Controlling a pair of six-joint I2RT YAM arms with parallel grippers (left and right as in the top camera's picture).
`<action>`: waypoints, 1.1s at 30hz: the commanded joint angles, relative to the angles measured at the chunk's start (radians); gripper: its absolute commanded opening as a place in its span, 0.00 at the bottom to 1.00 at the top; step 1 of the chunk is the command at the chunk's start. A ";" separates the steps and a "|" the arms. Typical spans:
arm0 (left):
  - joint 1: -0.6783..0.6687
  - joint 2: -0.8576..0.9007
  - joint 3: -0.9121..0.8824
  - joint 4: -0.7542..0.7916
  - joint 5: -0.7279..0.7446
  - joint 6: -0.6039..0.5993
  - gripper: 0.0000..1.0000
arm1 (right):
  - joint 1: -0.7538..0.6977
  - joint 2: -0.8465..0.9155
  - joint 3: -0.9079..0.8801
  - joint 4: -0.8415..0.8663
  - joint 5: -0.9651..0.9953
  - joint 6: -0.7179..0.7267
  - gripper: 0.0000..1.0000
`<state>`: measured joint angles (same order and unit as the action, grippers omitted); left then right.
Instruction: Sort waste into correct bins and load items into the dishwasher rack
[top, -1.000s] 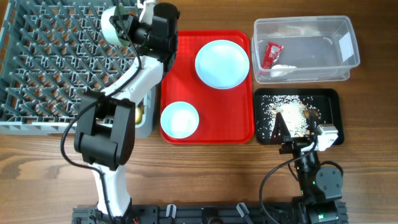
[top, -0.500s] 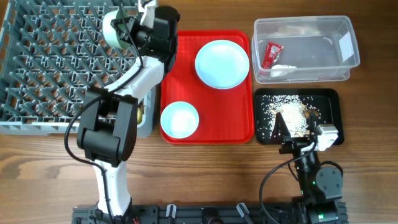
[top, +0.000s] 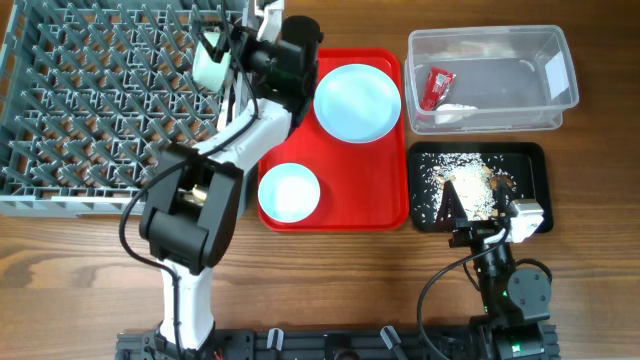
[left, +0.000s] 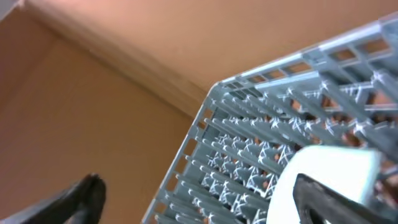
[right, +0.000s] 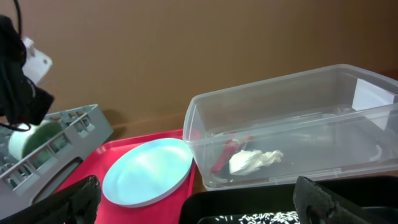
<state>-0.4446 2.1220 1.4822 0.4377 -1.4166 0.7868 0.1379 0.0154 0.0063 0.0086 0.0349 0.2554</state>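
A pale bowl (top: 213, 62) stands on edge among the pegs at the right side of the grey dishwasher rack (top: 100, 100). My left gripper (top: 228, 52) hovers over it, open. In the left wrist view the bowl (left: 329, 171) lies against one finger (left: 320, 199), and the other is far off. A pale blue plate (top: 356, 102) and a second bowl (top: 289, 192) sit on the red serving tray (top: 385, 205). The clear tub (top: 540, 50) holds a red wrapper (top: 437, 87) and a white scrap (top: 455, 113). Crumbs (top: 470, 185) lie in the black tray (top: 530, 170). My right gripper (top: 475, 220) is open and empty at that tray's near edge.
The left arm (top: 215, 175) stretches across the rack's right edge and the red tray's left rim. From the right wrist, the plate (right: 149, 171) lies left of the tub (right: 298, 112), with the black tray (right: 249, 205) just below.
The left arm swung right along the rack with the bowl, and its jaws went from shut to wide open. The right arm has not moved.
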 joint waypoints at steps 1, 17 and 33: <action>-0.040 -0.045 0.010 0.045 -0.136 -0.005 1.00 | -0.007 -0.011 -0.001 0.005 0.017 -0.017 1.00; -0.522 -0.419 0.010 0.087 -0.147 -0.064 1.00 | -0.007 -0.011 -0.001 0.006 0.017 -0.017 1.00; -0.983 -0.544 0.008 0.056 -0.117 -0.088 1.00 | -0.007 -0.011 -0.001 0.005 0.017 -0.016 1.00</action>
<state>-1.3758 1.5799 1.4849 0.5106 -1.5471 0.7277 0.1379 0.0154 0.0063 0.0086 0.0349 0.2550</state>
